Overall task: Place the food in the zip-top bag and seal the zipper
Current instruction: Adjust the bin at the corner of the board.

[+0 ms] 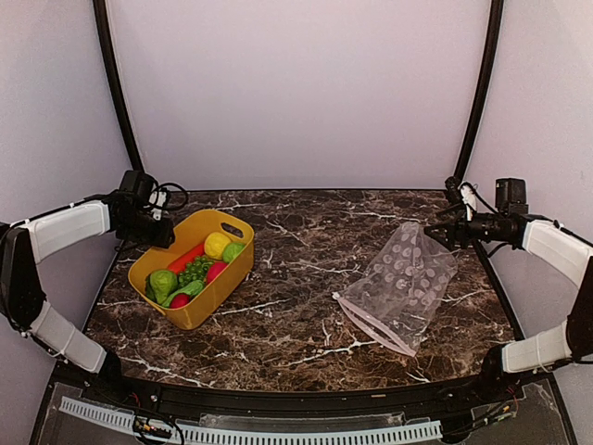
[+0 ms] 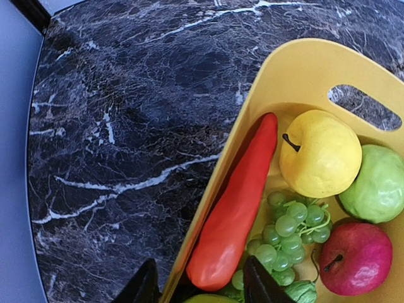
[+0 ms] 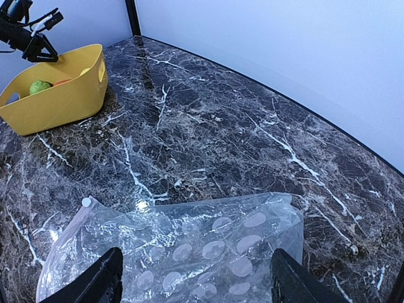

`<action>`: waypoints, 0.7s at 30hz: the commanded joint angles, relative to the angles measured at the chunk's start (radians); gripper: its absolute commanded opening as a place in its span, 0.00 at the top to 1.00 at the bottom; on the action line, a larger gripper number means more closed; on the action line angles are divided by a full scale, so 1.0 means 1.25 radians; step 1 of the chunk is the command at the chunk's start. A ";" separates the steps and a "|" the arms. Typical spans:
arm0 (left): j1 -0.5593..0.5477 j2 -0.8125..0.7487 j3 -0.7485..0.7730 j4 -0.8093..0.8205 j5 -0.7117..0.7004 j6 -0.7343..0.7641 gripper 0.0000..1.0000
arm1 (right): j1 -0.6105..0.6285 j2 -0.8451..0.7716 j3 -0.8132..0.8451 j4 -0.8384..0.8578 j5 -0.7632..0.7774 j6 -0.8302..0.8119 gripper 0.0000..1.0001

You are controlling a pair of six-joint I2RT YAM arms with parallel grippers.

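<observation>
Left wrist: left gripper (image 2: 199, 260) at tub rim

Top external looks down from high behind, taking in the whole table (image 1: 306, 232). Left wrist sits close, with the yellow tub (image 2: 297, 69) just ahead of the left fingers (image 2: 145, 287). Right wrist faces across the table, with the same tub far ahead of the right fingers (image 3: 101, 284).

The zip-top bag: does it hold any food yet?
No, the zip-top bag lies flat and empty; the food sits in the yellow tub.
</observation>
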 commanded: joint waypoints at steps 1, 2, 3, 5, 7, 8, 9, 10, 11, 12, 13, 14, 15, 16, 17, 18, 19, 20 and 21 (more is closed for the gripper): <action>0.007 0.017 0.028 -0.023 0.008 0.017 0.62 | 0.006 0.007 0.019 -0.013 -0.003 -0.014 0.23; 0.007 0.021 0.030 -0.024 0.010 0.018 0.64 | 0.007 0.009 0.020 -0.016 -0.003 -0.014 0.23; 0.007 0.022 0.033 -0.024 0.011 0.019 0.65 | 0.007 0.010 0.022 -0.019 -0.003 -0.016 0.23; 0.006 0.017 0.038 -0.023 0.004 0.022 0.64 | 0.008 0.010 0.023 -0.023 -0.004 -0.018 0.23; 0.007 -0.001 0.043 -0.018 0.006 0.024 0.61 | 0.009 0.010 0.024 -0.024 -0.005 -0.020 0.23; 0.007 -0.020 0.041 -0.012 0.010 0.024 0.58 | 0.009 0.009 0.024 -0.025 -0.005 -0.020 0.23; 0.006 -0.031 0.036 0.010 0.012 0.024 0.57 | 0.009 0.008 0.023 -0.025 -0.006 -0.020 0.23; 0.007 -0.051 0.026 0.022 0.008 0.023 0.54 | 0.009 0.009 0.023 -0.026 -0.007 -0.020 0.24; 0.008 -0.057 0.022 0.040 0.003 0.019 0.51 | 0.009 0.009 0.024 -0.025 -0.009 -0.020 0.23; 0.012 -0.063 0.017 0.046 0.003 0.018 0.47 | 0.009 0.008 0.023 -0.026 -0.010 -0.020 0.23; 0.013 -0.059 0.018 0.048 -0.006 0.019 0.43 | 0.010 0.008 0.024 -0.027 -0.012 -0.020 0.24; 0.015 -0.042 0.028 0.044 -0.019 0.019 0.42 | 0.010 0.009 0.024 -0.027 -0.014 -0.021 0.24; 0.016 -0.028 0.036 0.022 -0.050 0.020 0.42 | 0.010 0.009 0.024 -0.028 -0.016 -0.021 0.24; 0.017 0.000 0.056 0.009 -0.062 0.022 0.42 | 0.010 0.009 0.024 -0.029 -0.017 -0.021 0.24; 0.017 0.015 0.064 -0.014 -0.082 0.023 0.43 | 0.011 0.008 0.025 -0.029 -0.017 -0.021 0.24; 0.017 0.040 0.072 -0.027 -0.087 0.024 0.44 | 0.011 0.007 0.025 -0.029 -0.017 -0.021 0.24; 0.017 0.057 0.075 -0.029 -0.085 0.024 0.46 | 0.011 0.007 0.025 -0.030 -0.017 -0.021 0.24; 0.018 0.063 0.075 -0.029 -0.073 0.024 0.47 | 0.010 0.006 0.025 -0.031 -0.017 -0.021 0.24; 0.018 0.074 0.077 -0.031 -0.068 0.024 0.50 | 0.011 0.006 0.025 -0.031 -0.017 -0.021 0.24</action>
